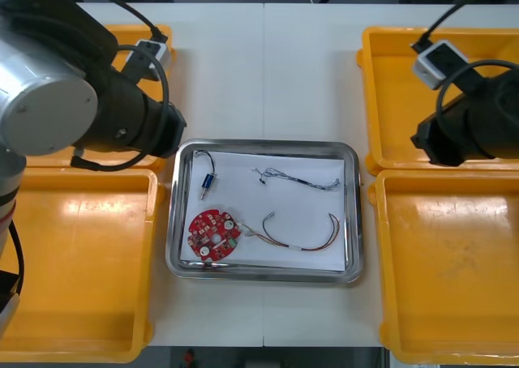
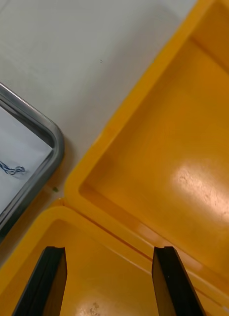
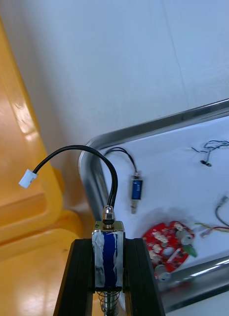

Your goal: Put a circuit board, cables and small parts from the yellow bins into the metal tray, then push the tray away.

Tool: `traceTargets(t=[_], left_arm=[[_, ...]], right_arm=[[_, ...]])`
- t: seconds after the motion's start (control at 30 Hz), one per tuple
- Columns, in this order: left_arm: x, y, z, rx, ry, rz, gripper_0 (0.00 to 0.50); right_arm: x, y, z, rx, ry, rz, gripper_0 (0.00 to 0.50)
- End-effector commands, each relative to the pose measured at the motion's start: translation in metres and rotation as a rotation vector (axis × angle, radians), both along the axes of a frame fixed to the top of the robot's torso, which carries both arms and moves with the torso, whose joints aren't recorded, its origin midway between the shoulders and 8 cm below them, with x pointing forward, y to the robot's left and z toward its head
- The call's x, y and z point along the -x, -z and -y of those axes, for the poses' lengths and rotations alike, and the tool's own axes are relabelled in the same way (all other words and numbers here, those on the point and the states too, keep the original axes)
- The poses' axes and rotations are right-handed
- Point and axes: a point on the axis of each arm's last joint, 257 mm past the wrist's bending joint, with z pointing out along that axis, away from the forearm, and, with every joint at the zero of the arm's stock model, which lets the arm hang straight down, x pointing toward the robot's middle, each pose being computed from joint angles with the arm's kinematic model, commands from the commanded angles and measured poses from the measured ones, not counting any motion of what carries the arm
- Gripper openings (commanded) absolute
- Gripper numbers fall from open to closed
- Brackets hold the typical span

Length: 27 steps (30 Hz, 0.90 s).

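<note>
Two yellow plastic bins [image 1: 81,263] stand on the left side of the light desk [image 1: 268,68], and the near one shows a bare floor. The left arm [image 1: 122,117] hangs above the far one, close to the left far corner of the tray. The left jaws are closed on a small metal part with a blue wrapped body [image 3: 108,256]. Its black cable with a white plug [image 3: 90,150] curls up from it. This part is in the air, just left of the tray and not over it.

In the middle lies the shiny rectangular metal tray [image 1: 353,214], white inside. It already contains a second small metal part [image 1: 207,181] with its own black cable, the round red circuit board [image 1: 214,234], a twisted blue and white cable [image 1: 300,180] at the far side, and a red and yellow cable [image 1: 304,238] at the near side.

On the right, the right arm [image 1: 478,125] moves over the far one of the two right yellow bins [image 1: 446,263]. The right jaws stand wide apart and hold nothing.

I judge the task is almost finished. The held part has to go into the tray, and after that the tray has to be pushed away.
</note>
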Motion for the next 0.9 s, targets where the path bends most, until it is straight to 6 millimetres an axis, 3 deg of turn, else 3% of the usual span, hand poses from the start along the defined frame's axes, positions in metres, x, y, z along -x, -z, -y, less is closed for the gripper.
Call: traceTargets(t=[0.03, 0.23, 0.43, 0.77, 0.9], left_arm=[[0.01, 0.011, 0.03, 0.008, 0.035, -0.045, 0.0], [-0.008, 0.043, 0.063, -0.003, 0.078, -0.048, 0.0], [-0.012, 0.073, 0.089, -0.01, 0.111, -0.077, 0.0], [-0.024, 0.111, 0.107, -0.009, 0.126, -0.084, 0.001], [-0.028, 0.115, 0.111, 0.002, 0.132, -0.074, 0.005]], right_arm=[[0.014, -0.003, 0.049, -0.099, 0.205, 0.014, 0.5], [0.031, 0.014, 0.085, -0.227, 0.407, -0.023, 0.5], [0.045, 0.028, 0.098, -0.331, 0.501, -0.078, 0.5], [0.069, 0.031, 0.116, -0.405, 0.562, -0.129, 0.5], [0.077, 0.034, 0.126, -0.374, 0.57, -0.136, 0.5]])
